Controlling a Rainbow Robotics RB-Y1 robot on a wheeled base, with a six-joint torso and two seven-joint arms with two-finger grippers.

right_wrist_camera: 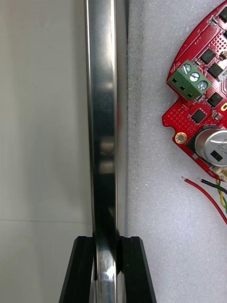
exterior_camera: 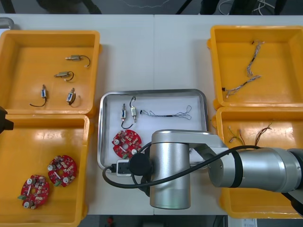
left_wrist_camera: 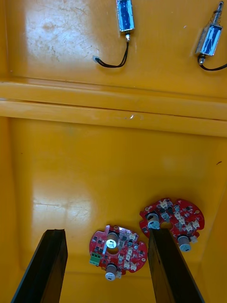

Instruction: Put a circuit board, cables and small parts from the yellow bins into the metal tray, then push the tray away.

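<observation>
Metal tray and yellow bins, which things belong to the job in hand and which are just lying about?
Job in hand: metal tray, right gripper shut on its rim, loaded circuit board, two small metal parts, dark cable.
Lying about: binned circuit boards, four binned metal parts, binned cables, open left gripper over the boards.

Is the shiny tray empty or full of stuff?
Not empty. A red circuit board, two small metal parts and a thin cable lie inside the tray, whose rim the right gripper clamps.
</observation>
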